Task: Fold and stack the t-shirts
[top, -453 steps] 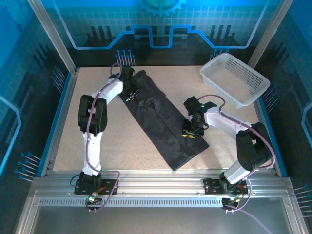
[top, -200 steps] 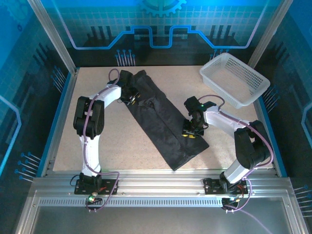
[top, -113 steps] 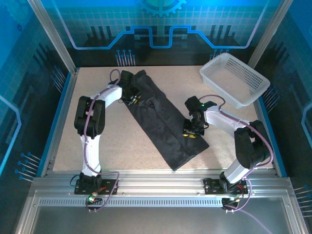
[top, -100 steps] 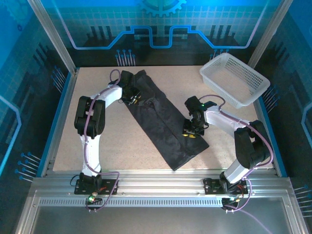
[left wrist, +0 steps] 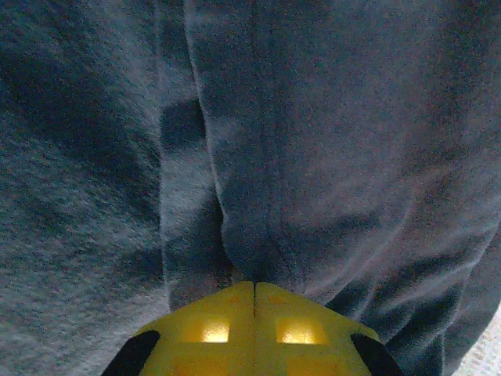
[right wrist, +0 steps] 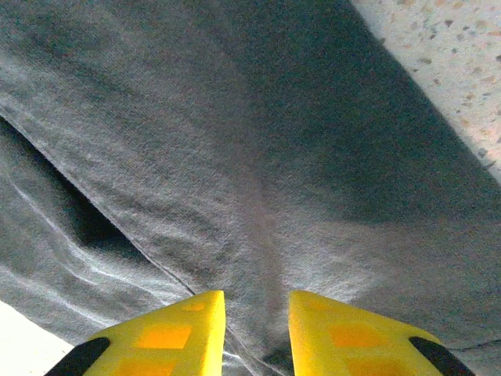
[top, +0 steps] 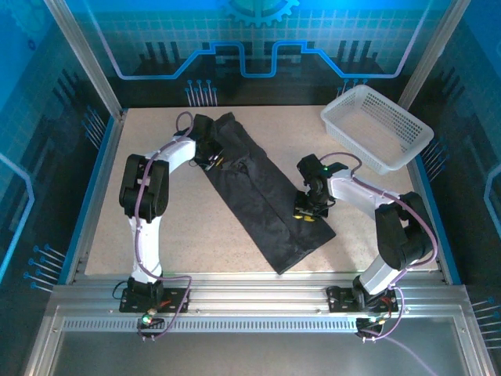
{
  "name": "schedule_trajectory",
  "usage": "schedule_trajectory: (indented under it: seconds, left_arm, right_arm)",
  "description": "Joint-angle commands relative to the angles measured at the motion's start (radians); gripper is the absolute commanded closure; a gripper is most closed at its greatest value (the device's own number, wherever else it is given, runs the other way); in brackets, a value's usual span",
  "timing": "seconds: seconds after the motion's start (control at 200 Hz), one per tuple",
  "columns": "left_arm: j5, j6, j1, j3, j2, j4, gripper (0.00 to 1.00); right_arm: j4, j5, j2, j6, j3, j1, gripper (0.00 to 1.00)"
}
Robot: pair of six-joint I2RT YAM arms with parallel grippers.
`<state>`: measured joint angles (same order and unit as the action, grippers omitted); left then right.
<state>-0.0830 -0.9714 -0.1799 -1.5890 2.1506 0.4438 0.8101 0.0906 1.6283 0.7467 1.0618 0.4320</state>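
Note:
One dark charcoal t-shirt (top: 266, 196) lies folded into a long strip, running diagonally from the table's back left to its front right. My left gripper (top: 213, 159) sits at the strip's upper left edge. In the left wrist view its yellow fingers (left wrist: 254, 283) are pressed together, pinching a fold of the cloth (left wrist: 313, 117). My right gripper (top: 307, 215) rests on the strip's right edge near the lower end. Its fingers (right wrist: 256, 301) stand apart, pressed onto the cloth (right wrist: 235, 157), and a low ridge of fabric rises between them.
A white lattice basket (top: 376, 129) stands at the back right corner. Bare speckled tabletop (top: 180, 227) lies left of and in front of the shirt, and a strip of it (right wrist: 446, 70) shows beyond the shirt's edge in the right wrist view. Blue rails border the table.
The left arm's elbow has drifted slightly left while its gripper stays at the shirt's upper edge. The right arm and the shirt have barely moved.

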Motion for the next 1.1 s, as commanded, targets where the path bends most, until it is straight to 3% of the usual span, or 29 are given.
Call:
schedule_trajectory:
  seconds: [0.0,0.375,0.42,0.615,0.81,0.97,1.09]
  left_arm:
    - [0.025,0.037,0.04,0.039,-0.055,0.044,1.0]
    - [0.004,0.045,0.057,0.027,-0.026,0.045,1.0]
    - [-0.005,0.051,0.057,0.017,-0.017,0.049,0.89]
    - [0.021,0.039,0.049,0.034,-0.074,0.078,0.65]
    - [-0.002,-0.143,-0.029,0.128,-0.203,0.074,0.69]
    - [0.019,-0.321,-0.098,0.111,-0.15,0.136,0.82]
    - [0.076,-0.365,-0.097,0.1,-0.111,0.113,0.82]
  right_arm:
    - [0.011,0.008,-0.004,-0.019,0.003,-0.019,0.71]
    - [0.01,0.017,0.004,-0.024,0.011,-0.019,0.71]
    - [0.011,0.017,0.004,-0.025,0.011,-0.019,0.71]
    - [0.021,0.001,0.004,-0.058,0.02,-0.031,0.71]
    - [0.035,-0.052,0.036,-0.185,0.041,-0.068,0.71]
    - [0.04,-0.05,0.122,-0.241,0.052,-0.073,0.74]
    - [0.052,-0.072,0.167,-0.245,0.059,-0.065,0.74]
